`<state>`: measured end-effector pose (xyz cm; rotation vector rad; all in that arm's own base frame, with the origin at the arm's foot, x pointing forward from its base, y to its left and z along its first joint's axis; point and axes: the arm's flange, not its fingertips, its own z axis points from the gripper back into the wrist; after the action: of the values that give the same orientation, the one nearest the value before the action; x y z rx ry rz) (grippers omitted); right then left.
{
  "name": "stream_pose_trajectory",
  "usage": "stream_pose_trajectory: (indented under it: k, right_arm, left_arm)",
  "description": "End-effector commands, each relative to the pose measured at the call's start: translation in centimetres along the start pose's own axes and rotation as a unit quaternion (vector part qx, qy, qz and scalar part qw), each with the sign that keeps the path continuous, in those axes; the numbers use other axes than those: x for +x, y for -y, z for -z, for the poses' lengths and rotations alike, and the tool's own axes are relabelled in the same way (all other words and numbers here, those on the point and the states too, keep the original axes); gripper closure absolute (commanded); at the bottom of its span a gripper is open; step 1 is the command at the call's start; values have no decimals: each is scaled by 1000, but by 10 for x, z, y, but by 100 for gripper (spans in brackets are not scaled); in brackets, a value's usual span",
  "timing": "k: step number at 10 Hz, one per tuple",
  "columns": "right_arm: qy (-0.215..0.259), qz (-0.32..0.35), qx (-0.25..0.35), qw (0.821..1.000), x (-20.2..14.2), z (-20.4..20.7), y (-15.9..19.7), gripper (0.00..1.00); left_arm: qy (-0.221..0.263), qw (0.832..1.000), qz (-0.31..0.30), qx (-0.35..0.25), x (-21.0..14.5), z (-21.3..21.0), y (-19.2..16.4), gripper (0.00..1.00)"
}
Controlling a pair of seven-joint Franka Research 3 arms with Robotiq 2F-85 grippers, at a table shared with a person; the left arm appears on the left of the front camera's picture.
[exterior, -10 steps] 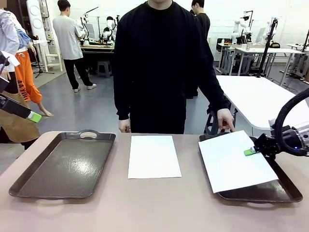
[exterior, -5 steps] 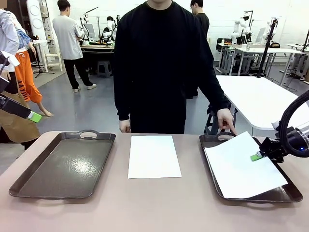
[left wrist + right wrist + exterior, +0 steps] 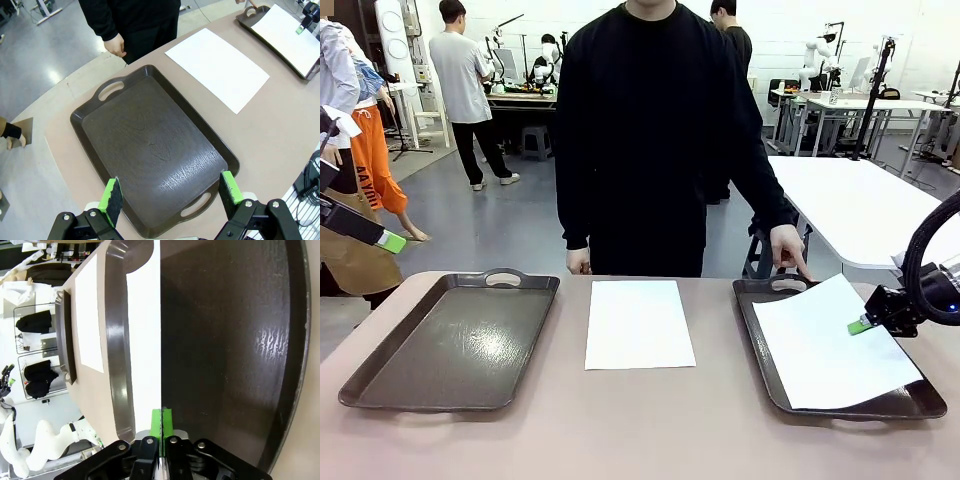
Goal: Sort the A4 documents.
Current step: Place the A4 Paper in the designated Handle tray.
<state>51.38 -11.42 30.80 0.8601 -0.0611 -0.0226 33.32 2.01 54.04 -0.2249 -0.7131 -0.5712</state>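
Front view: a beige counter [image 3: 640, 435] carries two dark brown handled plastic trays with a plain white A4 paper sheet [image 3: 638, 323] lying flat on the bare surface between them. The left tray [image 3: 450, 340] holds nothing. Over the floor of the right tray [image 3: 747, 294] we see a second white A4 sheet [image 3: 825, 345], skewed to the rim, its far corner near the far handle and its near right corner reaching the tray's right rim. The right pincer [image 3: 861, 325], coming in from the right, pinches this sheet at its right edge. A person in a black top stands at the far side; one hand [image 3: 788, 246] rests at the right tray's far handle, the other hand [image 3: 579, 262] hangs at the counter's far edge. The left pincer [image 3: 390, 241] hangs at the left margin, off the counter's corner.

Left wrist view: we look down between the spread green pads of the left pincer [image 3: 172, 192], which holds nothing, onto the left tray [image 3: 150, 145]; beyond it lie the middle sheet [image 3: 217, 67] and the right tray [image 3: 260, 31].

Right wrist view: the pads of the right pincer [image 3: 161, 421] are pressed together on the thin edge of the second sheet [image 3: 144, 340], with the right tray's dark floor [image 3: 225, 340] beside it.
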Motion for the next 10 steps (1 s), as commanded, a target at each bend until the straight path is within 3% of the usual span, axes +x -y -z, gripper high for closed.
stream_pose_trajectory:
  k: [1,4,5,6,7,8,9,10]
  right_arm:
    - [4,7,-11,1000,7,4,-6,99]
    - [3,4,-23,1000,12,7,-18,99]
    - [5,5,-34,999,13,5,-21,82]
    - [2,6,-47,999,12,4,-20,80]
    - [3,5,-61,998,11,1,-21,64]
    - [6,4,-94,996,9,-3,-20,61]
    - [12,4,-129,992,7,-8,-21,45]
    - [15,0,-153,988,4,-13,-24,42]
  left_arm:
    - [2,1000,1,0,-1,0,-2,0]
    - [2,1000,1,0,-1,0,-2,0]
    - [2,1000,1,0,-1,0,-2,0]
    - [2,1000,1,0,-1,0,-2,0]
    - [2,1000,1,0,-1,0,-2,0]
    - [2,1000,1,0,-1,0,-2,0]
    - [2,1000,1,0,-1,0,-2,0]
    - [2,1000,1,0,-1,0,-2,0]
